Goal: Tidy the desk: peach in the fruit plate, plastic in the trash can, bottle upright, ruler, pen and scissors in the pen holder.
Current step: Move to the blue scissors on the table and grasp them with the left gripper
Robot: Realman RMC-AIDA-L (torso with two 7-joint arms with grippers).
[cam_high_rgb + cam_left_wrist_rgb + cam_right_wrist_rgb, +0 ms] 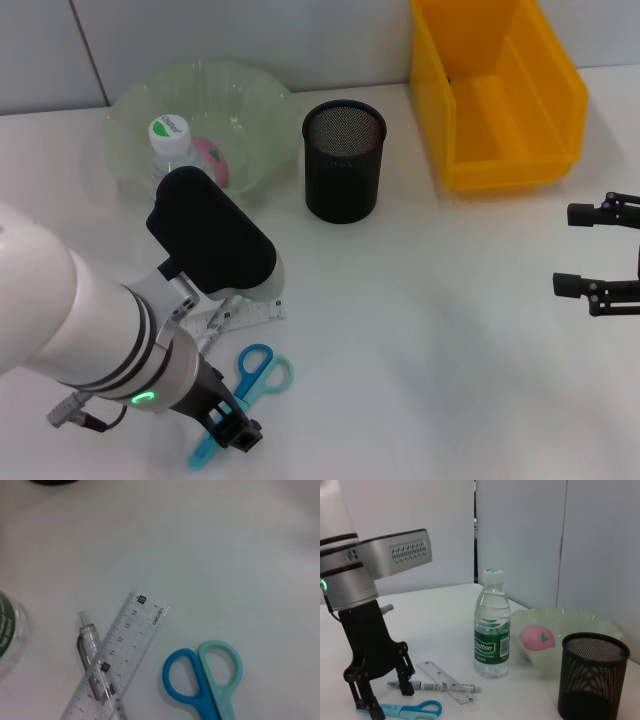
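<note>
My left gripper (230, 425) is open, low over the blade end of the blue and teal scissors (258, 372), which lie flat on the white desk. In the right wrist view its fingers (408, 681) stand apart over the scissors (407, 710). A clear ruler (125, 645) lies across a pen (91, 662) beside the scissors' handles (205, 676). The water bottle (491, 630) stands upright. The pink peach (537, 637) lies in the pale green fruit plate (250, 110). The black mesh pen holder (343, 160) stands to the plate's right. My right gripper (585, 250) is open and empty at the far right.
A yellow bin (495, 95) stands at the back right, beyond the right gripper. My left arm's white forearm (70, 320) covers the desk's near left and hides part of the ruler, pen and bottle in the head view.
</note>
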